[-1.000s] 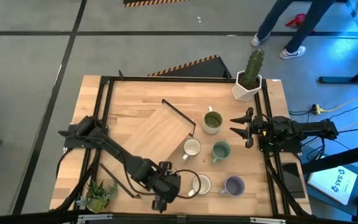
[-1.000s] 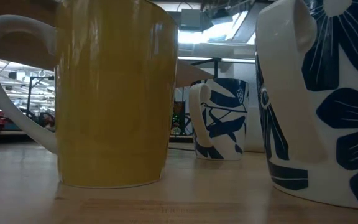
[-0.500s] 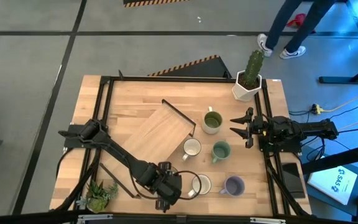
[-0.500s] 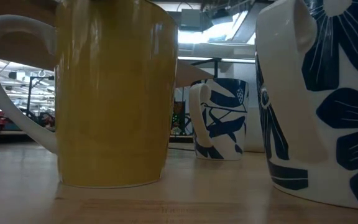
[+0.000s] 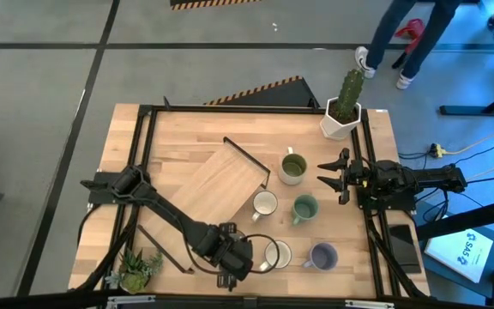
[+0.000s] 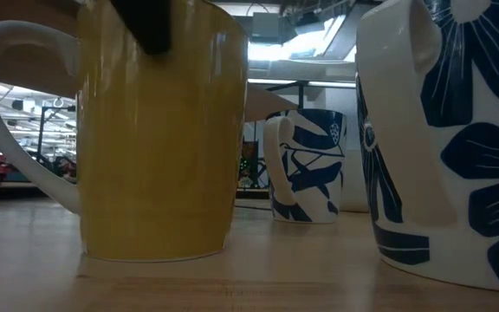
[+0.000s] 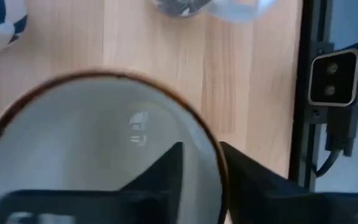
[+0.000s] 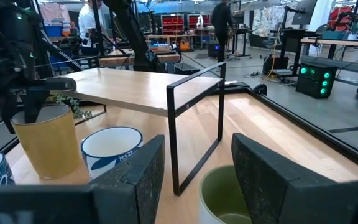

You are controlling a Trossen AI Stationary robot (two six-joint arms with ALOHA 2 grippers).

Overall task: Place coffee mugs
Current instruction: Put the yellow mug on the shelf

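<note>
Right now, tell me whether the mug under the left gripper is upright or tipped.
Upright: the yellow mug stands flat on the table, rim up, with the left gripper at its rim.

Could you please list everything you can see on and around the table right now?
Mugs: six; green-lined mug, two white mugs, teal mug, lavender mug, yellow-sided mug; table's right half.
Wooden riser: one, pale wood, black frame, table centre.
Cactus: one, green, white pot, top-right table corner.
Small plant: one, green, bottom-left table corner.
Person: one, dark trousers, floor beyond table.
Left end effector: one, dark, at yellow-sided mug's rim.
Right end effector: one, dark, open, empty, table's right edge.
</note>
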